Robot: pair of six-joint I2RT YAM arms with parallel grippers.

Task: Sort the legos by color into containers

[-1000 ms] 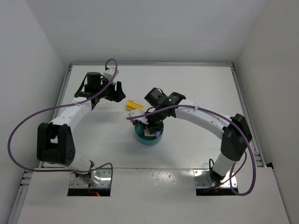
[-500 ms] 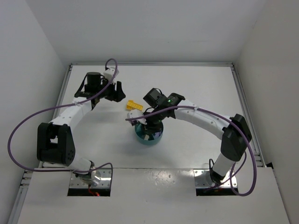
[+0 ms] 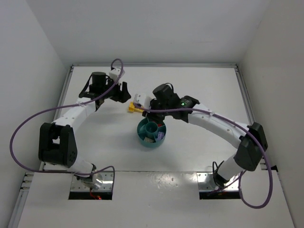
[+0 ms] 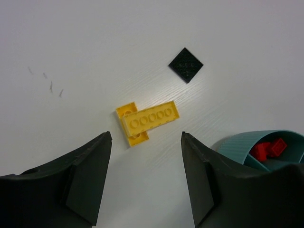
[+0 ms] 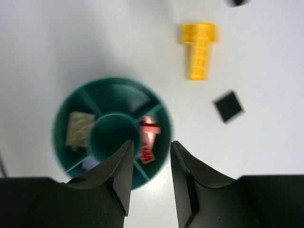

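Note:
The teal dish stands mid-table and shows in the right wrist view. It holds red legos, a beige one and a purple one. Two yellow legos lie joined on the table behind the dish, with a black lego beyond them. My left gripper is open and empty, hovering near the yellow legos. My right gripper is open and empty, raised above the dish's red section. In the top view it sits by the yellow legos.
White walls enclose the table on three sides, with metal rails along its edges. The right arm arches over the table right of the dish. A purple cable loops off the left arm.
My right gripper has lifted off the dish and swung back toward the yellow legos, uncovering the dish. My left gripper has shifted slightly to the right.

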